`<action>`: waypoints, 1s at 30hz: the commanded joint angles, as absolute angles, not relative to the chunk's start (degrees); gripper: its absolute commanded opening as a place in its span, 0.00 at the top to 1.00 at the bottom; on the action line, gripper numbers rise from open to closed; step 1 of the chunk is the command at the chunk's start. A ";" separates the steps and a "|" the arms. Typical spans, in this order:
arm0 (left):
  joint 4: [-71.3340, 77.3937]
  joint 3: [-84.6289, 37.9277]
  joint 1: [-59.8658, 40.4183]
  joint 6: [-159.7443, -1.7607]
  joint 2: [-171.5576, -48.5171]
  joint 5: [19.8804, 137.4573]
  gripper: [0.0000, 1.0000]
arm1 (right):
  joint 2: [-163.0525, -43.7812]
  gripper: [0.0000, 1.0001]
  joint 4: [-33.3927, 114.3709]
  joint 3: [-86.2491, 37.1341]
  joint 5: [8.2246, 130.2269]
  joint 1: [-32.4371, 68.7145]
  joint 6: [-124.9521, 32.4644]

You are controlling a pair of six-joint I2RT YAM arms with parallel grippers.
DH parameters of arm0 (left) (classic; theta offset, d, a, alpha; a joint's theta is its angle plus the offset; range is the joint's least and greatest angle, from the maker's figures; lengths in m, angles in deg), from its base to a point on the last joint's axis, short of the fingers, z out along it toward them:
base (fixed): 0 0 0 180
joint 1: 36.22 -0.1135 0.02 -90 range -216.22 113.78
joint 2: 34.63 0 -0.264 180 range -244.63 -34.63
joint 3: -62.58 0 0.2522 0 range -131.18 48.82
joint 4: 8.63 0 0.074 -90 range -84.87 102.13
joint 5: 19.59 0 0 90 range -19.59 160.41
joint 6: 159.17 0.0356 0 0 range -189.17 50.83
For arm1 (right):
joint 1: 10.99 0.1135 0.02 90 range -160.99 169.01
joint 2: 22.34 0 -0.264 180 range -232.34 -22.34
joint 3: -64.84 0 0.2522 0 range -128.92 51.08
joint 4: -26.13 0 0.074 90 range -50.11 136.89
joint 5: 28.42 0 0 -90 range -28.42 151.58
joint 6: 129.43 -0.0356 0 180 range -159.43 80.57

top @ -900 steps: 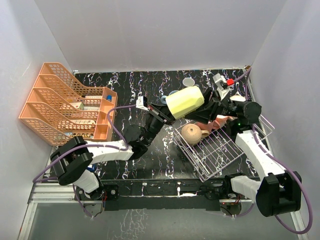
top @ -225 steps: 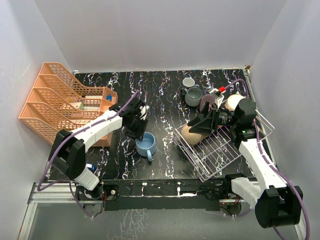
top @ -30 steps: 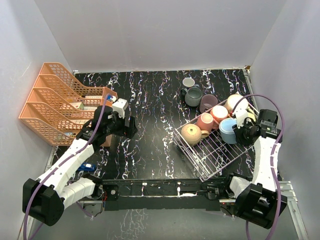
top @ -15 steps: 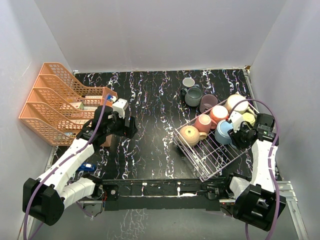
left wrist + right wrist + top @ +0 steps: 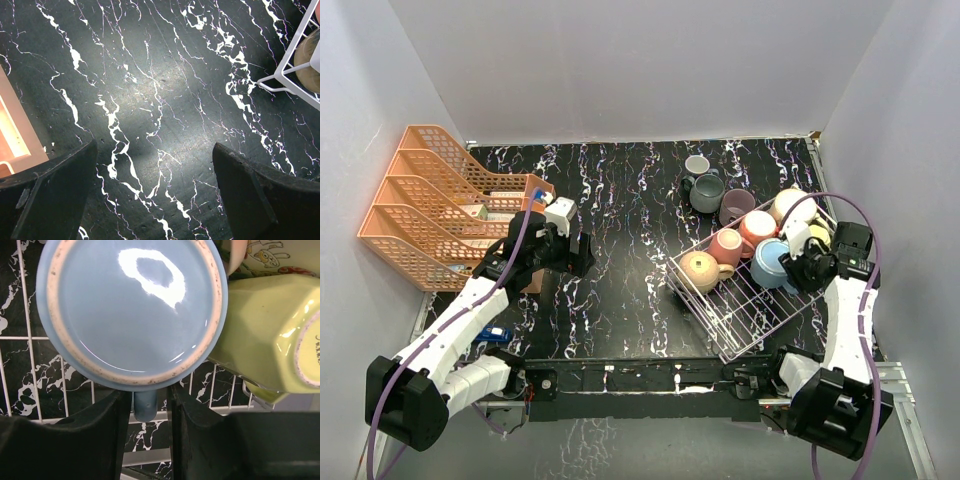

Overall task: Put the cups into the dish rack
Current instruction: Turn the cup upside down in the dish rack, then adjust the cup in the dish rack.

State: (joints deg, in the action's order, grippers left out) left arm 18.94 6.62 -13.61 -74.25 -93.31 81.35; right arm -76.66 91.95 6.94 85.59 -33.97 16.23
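The white wire dish rack (image 5: 752, 318) sits at the right. Several cups lie in it, among them tan (image 5: 702, 270), pink (image 5: 727, 244) and pale yellow (image 5: 818, 237). The blue cup (image 5: 130, 310) rests there upside down. Its handle (image 5: 145, 407) stands between the fingers of my right gripper (image 5: 149, 405), which is open a little, with a gap on the right side. Behind the rack, on the table, stand a grey-teal cup (image 5: 707, 192), a small grey one (image 5: 697, 164) and a mauve one (image 5: 735, 207). My left gripper (image 5: 155, 185) hangs wide open over bare tabletop.
An orange tiered tray organizer (image 5: 450, 210) stands at the left, close to my left arm. The rack's near corner (image 5: 285, 82) shows at the right edge of the left wrist view. White walls close in the table on three sides.
My right gripper's jaws are now on either side of the blue cup's handle, and the cup has settled slightly leftward in the rack. The left arm has moved lower and its gripper has opened.
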 commanded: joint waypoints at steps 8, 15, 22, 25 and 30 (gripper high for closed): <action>19.46 6.90 -13.99 -73.74 -92.65 81.97 0.05 | -79.41 0.64 80.59 0.39 85.29 -33.75 8.64; 19.46 6.90 -13.96 -73.73 -92.57 81.92 0.05 | -78.97 0.44 86.42 -2.80 85.57 -33.78 12.10; 19.40 6.94 -13.99 -73.66 -92.56 82.27 0.05 | -76.56 0.40 92.35 -3.49 83.15 -33.71 16.77; 19.40 6.90 -13.98 -73.70 -92.51 82.43 0.05 | -76.77 0.40 93.63 -3.46 82.88 -33.75 17.22; 19.51 6.90 -13.98 -73.66 -92.18 82.31 0.05 | -77.14 0.41 97.07 -4.27 83.27 -33.80 18.40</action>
State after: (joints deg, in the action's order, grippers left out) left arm 18.94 6.62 -13.61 -74.25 -93.31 81.59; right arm -77.56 95.05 -0.95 81.94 -33.93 16.43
